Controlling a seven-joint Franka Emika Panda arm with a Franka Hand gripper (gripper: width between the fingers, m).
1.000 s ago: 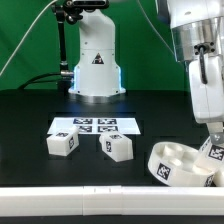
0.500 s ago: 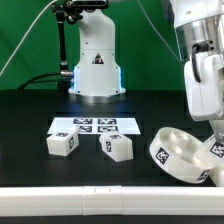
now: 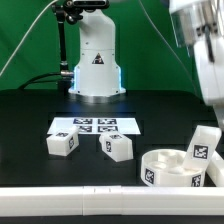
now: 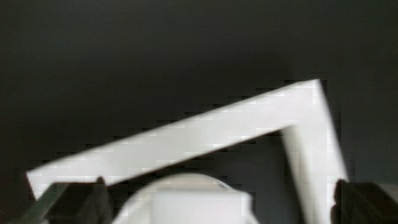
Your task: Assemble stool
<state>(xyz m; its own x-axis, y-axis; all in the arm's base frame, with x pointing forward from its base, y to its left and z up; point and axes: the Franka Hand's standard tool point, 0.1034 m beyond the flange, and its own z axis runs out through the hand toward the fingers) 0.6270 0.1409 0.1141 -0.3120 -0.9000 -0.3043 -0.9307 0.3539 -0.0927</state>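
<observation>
The hand (image 4: 217, 204) was spread wide and clamped on nothing. Its two dark fingers (image 4: 71, 200) stood far apart at the edges of the wrist view. A smooth, rounded white plastic form showed between them, too blurred to name. Beyond the fingertips a white angled bar (image 4: 231, 125), flat-faced and bent at a sharp corner, lay on the matte black tabletop (image 4: 143, 60).

In the exterior view the arm (image 3: 203, 45) was a blurred grey and white mass high above the seat (image 3: 165, 166). The seat, a low round ring of white plastic with a square tag on its wall, lay flat on the tabletop below the hand. An upright leg (image 3: 203, 150), blocky and tagged, stood at the ring's rim on the exterior view's right. Whether it stood inside the ring or just beside it I could not tell.

Well away from the hand, towards the exterior view's left, two legs (image 3: 63, 143) (image 3: 116, 147) lay loose and apart. The thin marker board (image 3: 95, 125) lay just behind them. Farther back stood the white robot base (image 3: 96, 60). A long white bar (image 3: 70, 197) ran along the near edge of the tabletop.
</observation>
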